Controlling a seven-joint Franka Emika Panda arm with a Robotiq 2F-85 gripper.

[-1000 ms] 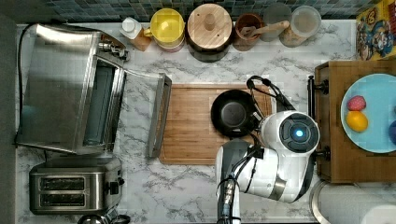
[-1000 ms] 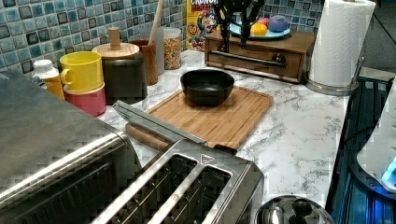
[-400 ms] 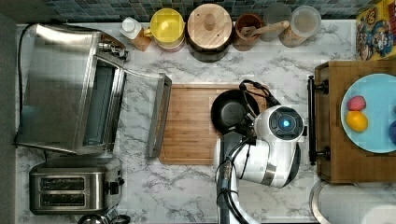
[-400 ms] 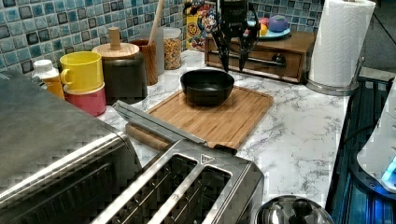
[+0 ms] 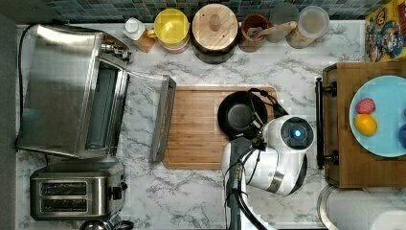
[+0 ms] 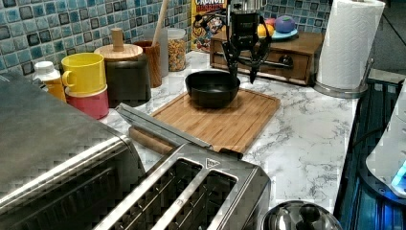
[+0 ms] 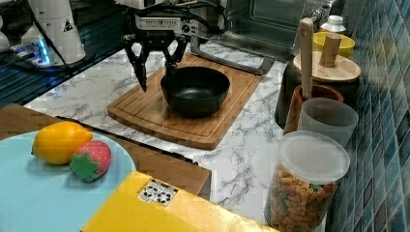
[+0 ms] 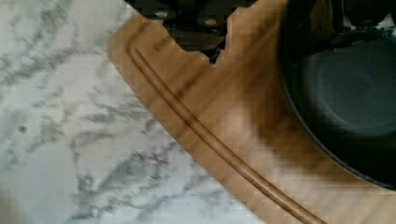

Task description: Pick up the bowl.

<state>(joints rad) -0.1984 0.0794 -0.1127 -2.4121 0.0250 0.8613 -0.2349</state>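
Partly hidden under the white arm in the top view, the round matte black bowl (image 5: 238,114) sits on the grooved bamboo cutting board (image 5: 196,127) on the marble tabletop (image 5: 182,196). Over the bowl's rim hangs the tool (image 7: 155,73), spread wide, one finger (image 7: 141,72) outside the wall and the other behind the rim, its tip hidden. The wrist view cuts the bowl off.

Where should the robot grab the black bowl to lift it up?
Probably the rim, from above. The bowl sits upright on the cutting board, its thin wall open to one finger inside, one outside. The open gripper hangs over the rim nearest the arm.
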